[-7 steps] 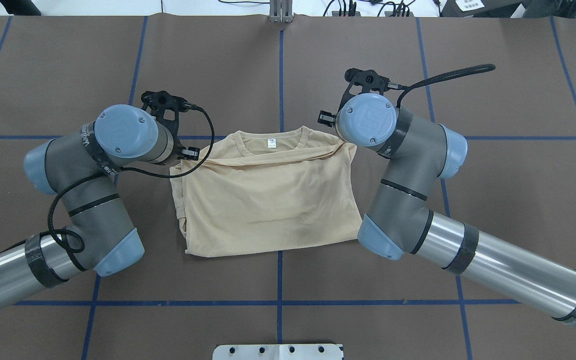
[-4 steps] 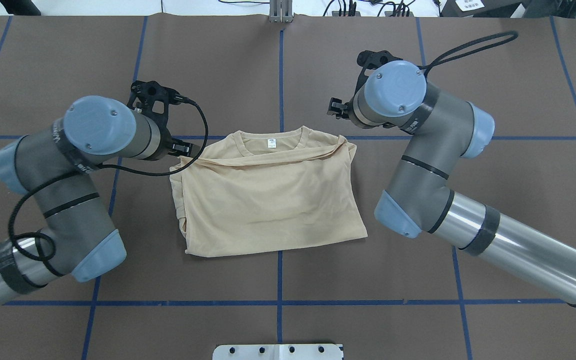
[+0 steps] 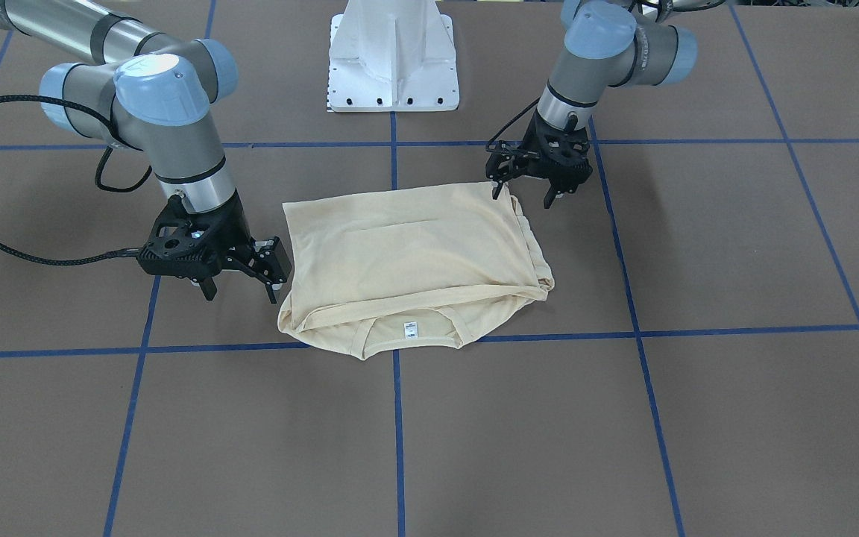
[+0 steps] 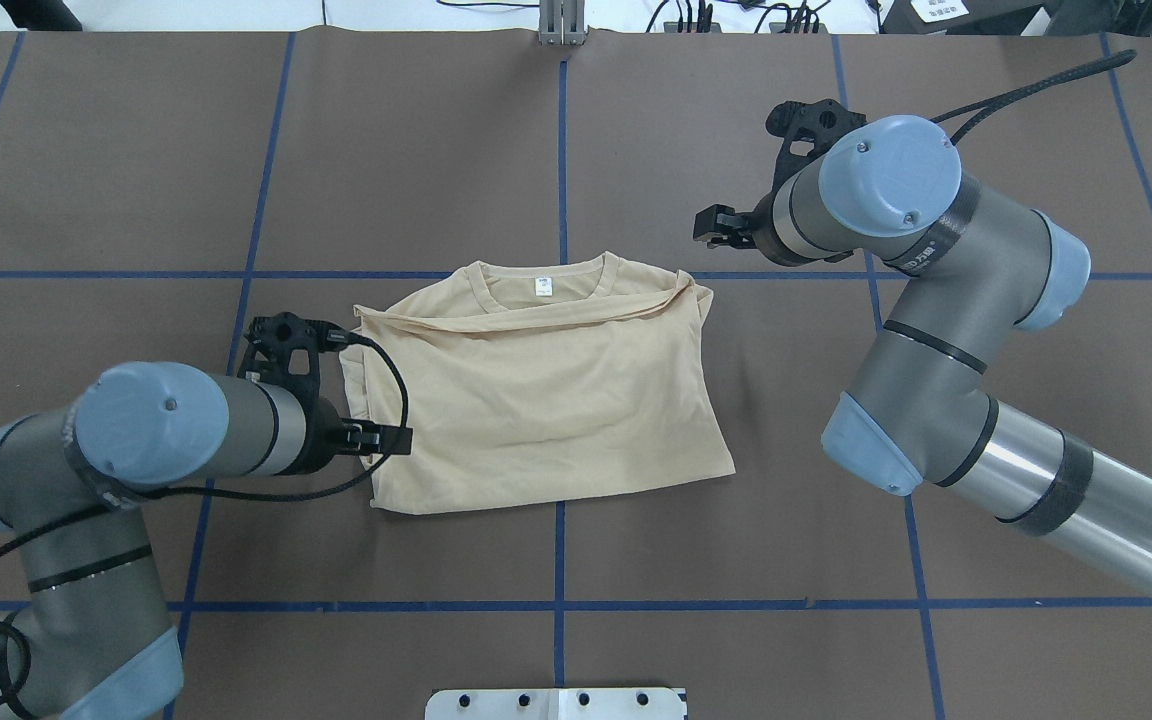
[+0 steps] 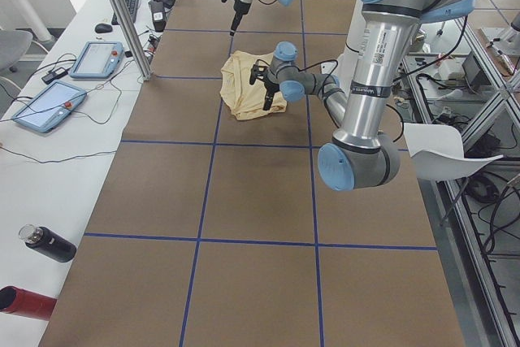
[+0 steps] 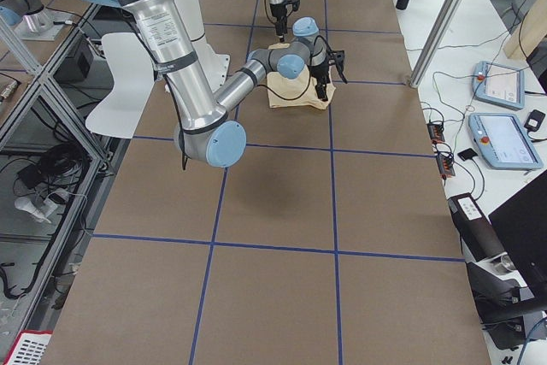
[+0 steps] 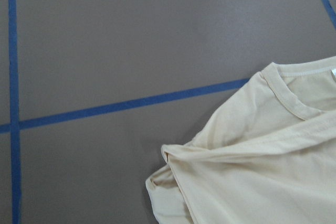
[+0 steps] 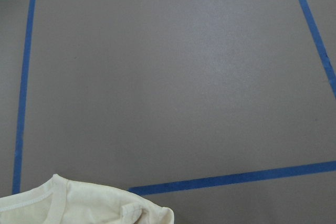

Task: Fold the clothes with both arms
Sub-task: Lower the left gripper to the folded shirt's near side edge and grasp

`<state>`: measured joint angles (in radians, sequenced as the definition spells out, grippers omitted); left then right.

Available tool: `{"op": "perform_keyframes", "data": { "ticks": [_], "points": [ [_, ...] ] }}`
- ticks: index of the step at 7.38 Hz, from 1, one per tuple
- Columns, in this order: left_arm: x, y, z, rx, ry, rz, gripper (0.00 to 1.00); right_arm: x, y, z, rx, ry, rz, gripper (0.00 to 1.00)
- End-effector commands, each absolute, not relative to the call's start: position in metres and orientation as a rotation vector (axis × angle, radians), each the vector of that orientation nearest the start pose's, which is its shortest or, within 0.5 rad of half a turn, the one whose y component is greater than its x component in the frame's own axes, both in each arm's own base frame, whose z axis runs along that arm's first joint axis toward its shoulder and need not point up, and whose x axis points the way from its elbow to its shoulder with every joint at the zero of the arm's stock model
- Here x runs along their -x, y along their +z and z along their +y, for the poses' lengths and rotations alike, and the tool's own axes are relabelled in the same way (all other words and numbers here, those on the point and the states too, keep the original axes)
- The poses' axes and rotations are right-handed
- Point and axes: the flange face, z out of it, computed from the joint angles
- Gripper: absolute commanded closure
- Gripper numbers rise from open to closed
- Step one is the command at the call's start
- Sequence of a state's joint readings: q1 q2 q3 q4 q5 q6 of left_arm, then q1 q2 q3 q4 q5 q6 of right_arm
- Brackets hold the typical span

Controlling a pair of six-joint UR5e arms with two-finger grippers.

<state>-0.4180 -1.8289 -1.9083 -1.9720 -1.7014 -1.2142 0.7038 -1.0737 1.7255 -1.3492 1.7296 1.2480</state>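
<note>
The cream-yellow T-shirt (image 4: 536, 400) lies folded on the brown table, plain back up. Its collar and white neck label (image 4: 542, 287) are on the far side. It also shows in the front view (image 3: 414, 246) and at the edge of both wrist views (image 7: 262, 166) (image 8: 79, 205). My left gripper (image 4: 376, 438) is open and empty, low at the shirt's left edge near the hem corner; in the front view (image 3: 523, 195) it is at that corner. My right gripper (image 4: 721, 222) is open and empty, just beyond the shirt's right shoulder corner (image 3: 241, 287).
Blue tape lines (image 4: 561, 150) cross the brown table cover. The white pedestal base (image 3: 392, 60) stands at the robot's side of the table. A side table with tablets (image 5: 97, 58) and bottles (image 5: 49, 243) runs along the far edge.
My left gripper has moved from the shirt's left shoulder corner back along its left edge toward the hem. My right gripper has drawn away from the right shoulder, farther right. The shirt lies unchanged.
</note>
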Motion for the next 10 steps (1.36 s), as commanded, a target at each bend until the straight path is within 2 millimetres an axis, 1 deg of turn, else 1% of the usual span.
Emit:
{"op": "perform_keyframes", "data": {
  "ticks": [1,3,4,5,8,9,10],
  "points": [
    [-0.4968,0.3277,-0.3095,-0.23,0.019,0.971,0.23,0.4222,0.2844,-0.5118,-0.302,0.287,-0.837,0.0],
    [-0.4984,0.3291,-0.3083,-0.229,0.021,0.968,0.3,0.4224,0.2837,-0.5112,-0.303,0.293,-0.837,0.0],
    [-0.5004,0.3307,-0.3053,-0.225,0.026,0.965,0.3,0.4221,0.283,-0.511,-0.304,0.293,-0.838,0.0],
    [-0.5011,0.3299,-0.3046,-0.225,0.028,0.967,0.41,0.4224,0.2837,-0.5112,-0.304,0.291,-0.837,0.0],
    [-0.5001,0.3359,-0.3053,-0.223,0.025,0.955,1.0,0.4229,0.283,-0.5103,-0.302,0.295,-0.839,0.0],
    [-0.5005,0.3357,-0.3055,-0.226,0.033,0.951,1.0,0.4246,0.2837,-0.5094,-0.3,0.295,-0.838,0.0],
    [-0.4969,0.3347,-0.3125,-0.235,0.026,0.946,1.0,0.4247,0.2837,-0.5094,-0.3,0.295,-0.838,0.0]
  ]
}}
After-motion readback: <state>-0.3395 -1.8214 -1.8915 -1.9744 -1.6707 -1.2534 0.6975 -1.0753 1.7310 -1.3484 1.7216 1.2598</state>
